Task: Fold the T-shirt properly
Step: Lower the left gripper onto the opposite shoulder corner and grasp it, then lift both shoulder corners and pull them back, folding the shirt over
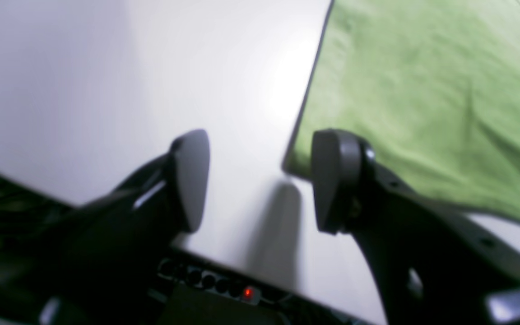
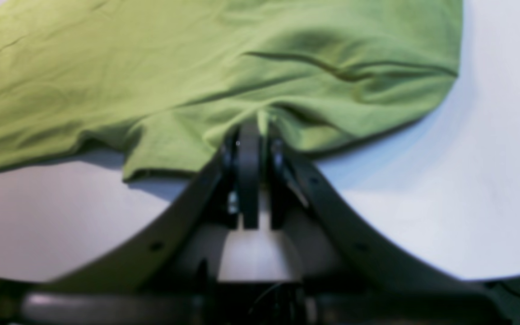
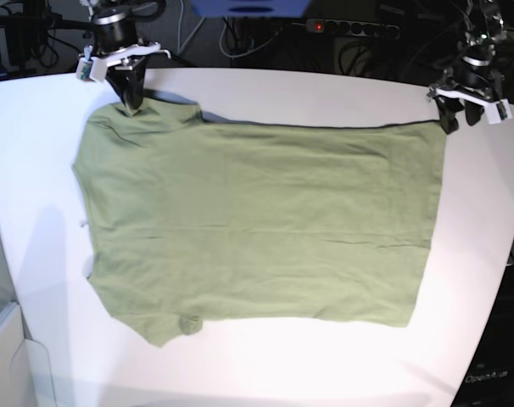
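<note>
The olive-green T-shirt [image 3: 257, 220] lies spread flat on the white table [image 3: 325, 365]. My right gripper [image 3: 127, 95] stands at the shirt's far left corner in the base view. In the right wrist view the right gripper [image 2: 254, 131] is shut on a pinched fold of the T-shirt [image 2: 197, 67], and the cloth rises in a ridge toward it. My left gripper [image 3: 459, 119] hovers at the far right corner. Its fingers [image 1: 336, 180] are open, and the corner of the T-shirt [image 1: 422, 90] lies just inside the right finger, ungripped.
A power strip [image 3: 350, 28] with a red light lies behind the table's far edge among cables. It also shows in the left wrist view as a power strip [image 1: 224, 289] below the gripper. A pale box [image 3: 2, 356] stands at the near left.
</note>
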Tool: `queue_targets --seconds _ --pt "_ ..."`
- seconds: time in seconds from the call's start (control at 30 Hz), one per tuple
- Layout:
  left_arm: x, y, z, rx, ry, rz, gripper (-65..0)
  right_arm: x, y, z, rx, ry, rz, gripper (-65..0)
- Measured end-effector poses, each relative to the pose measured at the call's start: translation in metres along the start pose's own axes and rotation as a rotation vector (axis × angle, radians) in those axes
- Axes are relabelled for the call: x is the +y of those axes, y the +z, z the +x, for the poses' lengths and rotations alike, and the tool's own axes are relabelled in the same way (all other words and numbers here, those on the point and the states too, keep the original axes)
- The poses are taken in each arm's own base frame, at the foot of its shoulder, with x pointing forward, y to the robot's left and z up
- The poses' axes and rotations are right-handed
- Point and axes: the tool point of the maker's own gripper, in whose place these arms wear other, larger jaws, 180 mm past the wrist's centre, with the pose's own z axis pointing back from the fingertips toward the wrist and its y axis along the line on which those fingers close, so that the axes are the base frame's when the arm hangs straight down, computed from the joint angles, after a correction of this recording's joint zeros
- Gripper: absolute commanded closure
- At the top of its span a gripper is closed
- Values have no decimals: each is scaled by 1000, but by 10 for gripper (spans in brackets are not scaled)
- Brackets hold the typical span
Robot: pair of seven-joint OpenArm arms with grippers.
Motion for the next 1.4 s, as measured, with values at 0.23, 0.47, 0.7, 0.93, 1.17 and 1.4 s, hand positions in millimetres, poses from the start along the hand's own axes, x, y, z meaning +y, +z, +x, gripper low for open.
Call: queue_targets --seconds 0.23,0.47,0.7,0.93,1.17,1.4 --pt "-20 -6 3 -6 -6 -90 -343 -2 0 1 2 9 0 -12" --pt "-31 -24 -4 39 23 -115 -341 -2 0 1 2 9 0 -12" --pt "-30 -25 -5 33 40 -116 -177 -2 0 1 2 10 1 -12" --pt "-29 -24 -9 50 40 -114 -28 -2 0 1 1 10 0 -12" --pt "-29 -22 -10 53 41 -114 -28 -3 0 3 3 24 10 -13" --pt "-36 -21 -5 64 15 -126 -28 6 -5 33 -62 59 57 -13"
